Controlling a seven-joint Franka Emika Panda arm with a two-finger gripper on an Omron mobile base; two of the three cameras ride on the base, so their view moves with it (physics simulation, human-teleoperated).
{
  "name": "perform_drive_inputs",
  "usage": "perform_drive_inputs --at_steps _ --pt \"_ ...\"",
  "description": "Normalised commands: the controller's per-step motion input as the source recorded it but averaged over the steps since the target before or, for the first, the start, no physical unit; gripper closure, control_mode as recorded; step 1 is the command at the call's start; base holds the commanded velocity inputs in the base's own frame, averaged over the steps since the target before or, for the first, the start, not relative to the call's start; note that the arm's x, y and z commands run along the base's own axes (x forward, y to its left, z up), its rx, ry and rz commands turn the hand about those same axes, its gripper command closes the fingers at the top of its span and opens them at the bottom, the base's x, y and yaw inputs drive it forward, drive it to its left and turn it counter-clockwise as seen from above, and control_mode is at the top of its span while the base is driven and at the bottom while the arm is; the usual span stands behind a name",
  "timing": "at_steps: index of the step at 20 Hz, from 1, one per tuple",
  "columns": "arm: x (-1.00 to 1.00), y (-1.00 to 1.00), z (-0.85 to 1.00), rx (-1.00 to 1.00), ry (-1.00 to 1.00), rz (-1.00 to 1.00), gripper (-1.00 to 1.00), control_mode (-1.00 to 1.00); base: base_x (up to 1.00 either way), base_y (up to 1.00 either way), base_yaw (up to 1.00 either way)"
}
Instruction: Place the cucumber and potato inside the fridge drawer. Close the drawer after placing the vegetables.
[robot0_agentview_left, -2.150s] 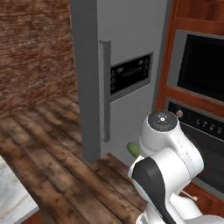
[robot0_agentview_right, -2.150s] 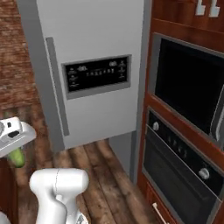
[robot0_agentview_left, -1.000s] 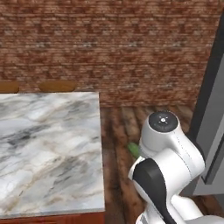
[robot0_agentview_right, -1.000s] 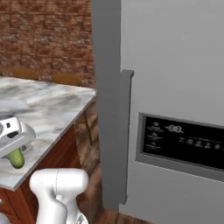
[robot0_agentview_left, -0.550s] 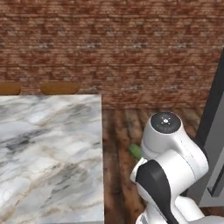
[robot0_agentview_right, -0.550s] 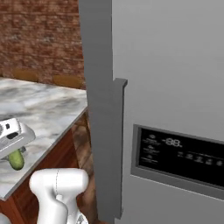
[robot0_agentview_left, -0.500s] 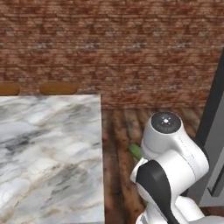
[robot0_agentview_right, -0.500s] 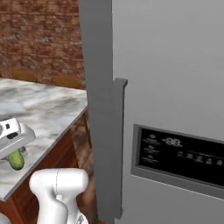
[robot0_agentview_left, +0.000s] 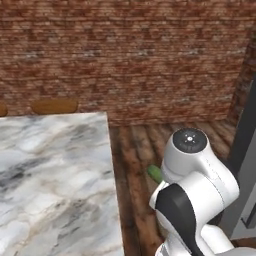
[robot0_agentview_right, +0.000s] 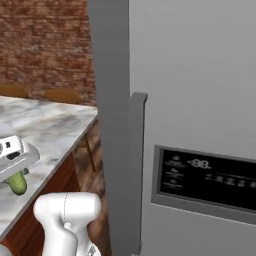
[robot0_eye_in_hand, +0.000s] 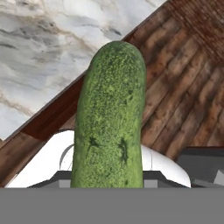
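Observation:
The cucumber (robot0_eye_in_hand: 110, 118), dark green and bumpy, stands upright in the middle of the hand view, and my gripper is shut on its lower end. From the right base view, the gripper (robot0_agentview_right: 17, 176) hangs at the left edge with the cucumber (robot0_agentview_right: 18, 184) sticking out below the white hand. In the left base view only the cucumber's green tip (robot0_agentview_left: 155, 173) peeks out from behind the arm. The grey fridge (robot0_agentview_right: 195, 100) has its door open, with a vertical handle (robot0_agentview_right: 136, 165). The potato and the fridge drawer are out of view.
A marble counter (robot0_agentview_left: 50, 175) fills the left, and its edge (robot0_agentview_right: 60, 130) lies close beside the gripper. Wooden floor (robot0_agentview_left: 137, 150) runs between counter and fridge. A brick wall (robot0_agentview_left: 125, 55) stands behind, with a wooden chair back (robot0_agentview_left: 54, 106) at the counter's far side.
The whole picture has shifted as the base turned: oven and fridge front gave way to the counter and brick wall. The cucumber stays in the shut gripper.

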Motion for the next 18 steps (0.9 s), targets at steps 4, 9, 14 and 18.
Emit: perform_drive_inputs --at_steps 4,9,14,18 --pt "0.0 0.0 0.0 0.0 0.0 0.0 1.0 1.0 1.0 0.19 -0.07" --pt "0.0 0.0 0.0 0.0 0.0 0.0 1.0 1.0 1.0 0.21 -0.17" --pt "0.0 0.0 0.0 0.0 0.0 0.0 1.0 1.0 0.97 0.04 -0.35" --pt "0.0 0.0 0.0 0.0 0.0 0.0 1.0 1.0 0.61 0.0 -0.69"
